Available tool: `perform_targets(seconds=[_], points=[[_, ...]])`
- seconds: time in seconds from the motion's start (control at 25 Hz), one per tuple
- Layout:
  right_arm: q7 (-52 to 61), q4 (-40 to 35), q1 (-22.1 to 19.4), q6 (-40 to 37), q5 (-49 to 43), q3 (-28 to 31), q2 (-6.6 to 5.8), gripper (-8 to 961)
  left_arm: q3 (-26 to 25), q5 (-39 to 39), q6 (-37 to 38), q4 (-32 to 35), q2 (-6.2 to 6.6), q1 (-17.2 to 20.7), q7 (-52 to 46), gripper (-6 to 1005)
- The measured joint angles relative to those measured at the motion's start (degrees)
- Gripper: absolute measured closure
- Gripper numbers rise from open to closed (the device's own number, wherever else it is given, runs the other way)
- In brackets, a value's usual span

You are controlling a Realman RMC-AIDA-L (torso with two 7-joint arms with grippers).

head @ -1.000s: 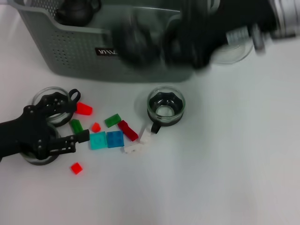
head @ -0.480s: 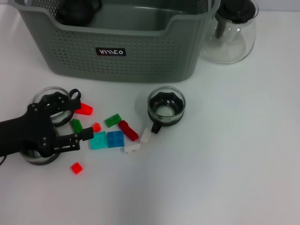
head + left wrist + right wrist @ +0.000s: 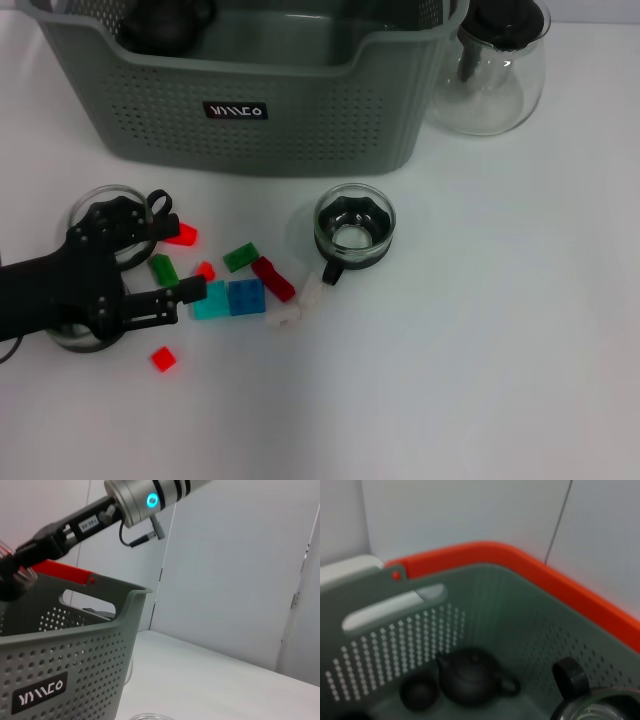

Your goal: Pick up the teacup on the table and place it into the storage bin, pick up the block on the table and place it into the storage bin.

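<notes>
- Left gripper [image 3: 172, 258] is low over the table at the left, fingers spread wide and holding nothing, one fingertip [image 3: 166, 224] up by the light red block [image 3: 182, 235], the other [image 3: 190, 291] above the edge of the teal block [image 3: 210, 300].
- Between those fingers sit a green block [image 3: 162, 268] and a small red block [image 3: 205, 270].
- Just past the lower finger, the teal block lies flush against a blue block [image 3: 246, 296]; a dark red block [image 3: 272, 278], another green block [image 3: 240, 257] and two white blocks [image 3: 298, 303] trail away from the gripper.
- One more red block [image 3: 163, 358] lies alone, on the near side of the gripper.
- Under and behind the gripper body, two glass cups [image 3: 96, 204] peek out.
- Farther out, well clear of the fingers, the teacup [image 3: 354, 226] stands upright on the table, handle pointing at the white blocks.
- Beyond everything, the storage bin [image 3: 250, 110] stretches along the back with a dark teapot [image 3: 470, 677] and a small dark cup [image 3: 419, 694] inside; a clear glass teapot [image 3: 492, 68] stands beside its far corner.
- Right gripper [image 3: 12, 572]: up over the bin in the left wrist view, clamped on a glass teacup [image 3: 596, 706] whose black handle shows in the right wrist view.
</notes>
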Motion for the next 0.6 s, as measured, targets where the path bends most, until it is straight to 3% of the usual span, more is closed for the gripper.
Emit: perform_targets(seconds=[0.6], points=[[-0.5, 1.5, -3.3, -3.4, -0.3, -1.0, -0.48, 905, 0.0, 0.0, 0.0, -0.1, 0.04, 0.0, 0.0, 157]])
